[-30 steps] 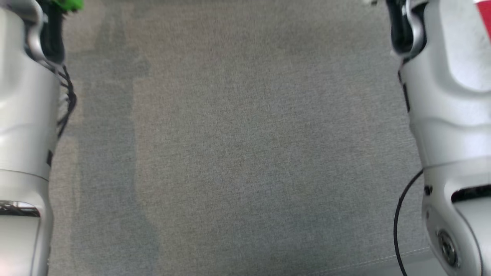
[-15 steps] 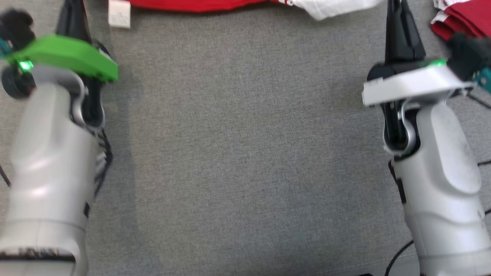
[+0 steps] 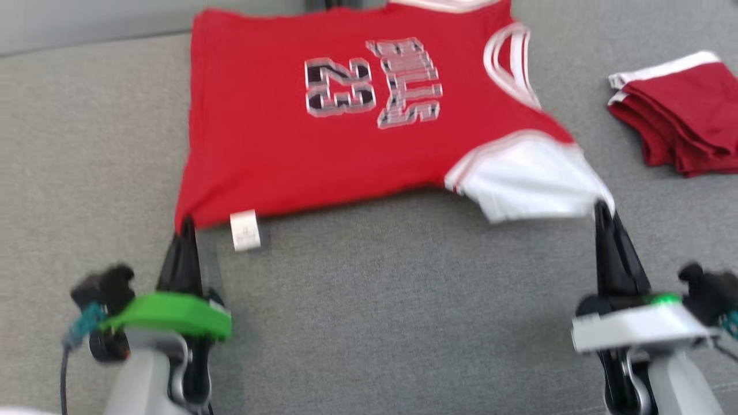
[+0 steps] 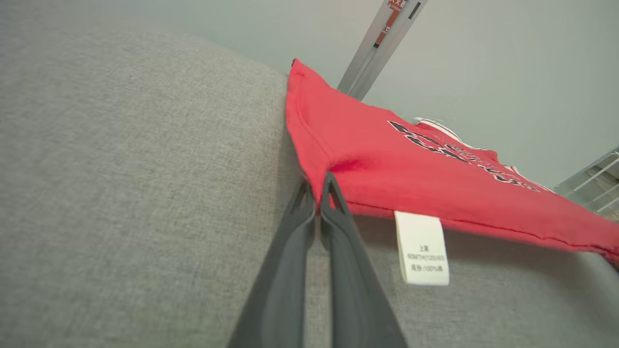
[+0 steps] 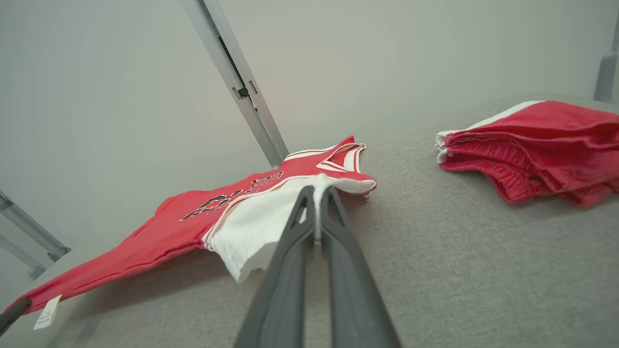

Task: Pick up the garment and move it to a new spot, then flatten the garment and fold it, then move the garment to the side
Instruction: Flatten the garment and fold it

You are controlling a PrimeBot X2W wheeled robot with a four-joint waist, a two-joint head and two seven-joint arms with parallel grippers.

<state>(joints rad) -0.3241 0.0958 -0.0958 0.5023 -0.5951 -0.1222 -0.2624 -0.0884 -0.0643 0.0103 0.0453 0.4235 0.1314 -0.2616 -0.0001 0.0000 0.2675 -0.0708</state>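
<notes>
A red fabric jersey [image 3: 346, 132] with white trim and a printed 23 lies spread on the grey woven cloth surface [image 3: 375, 323], its far edge near the pale wall. The left gripper [image 3: 185, 227] is pinched tight on the jersey's near hem corner, just beside a small white care label [image 3: 245, 230]. The right gripper [image 3: 601, 210] is clamped on the edge of the white sleeve. A folded stack of red garments [image 3: 680, 121] sits apart to the right.
</notes>
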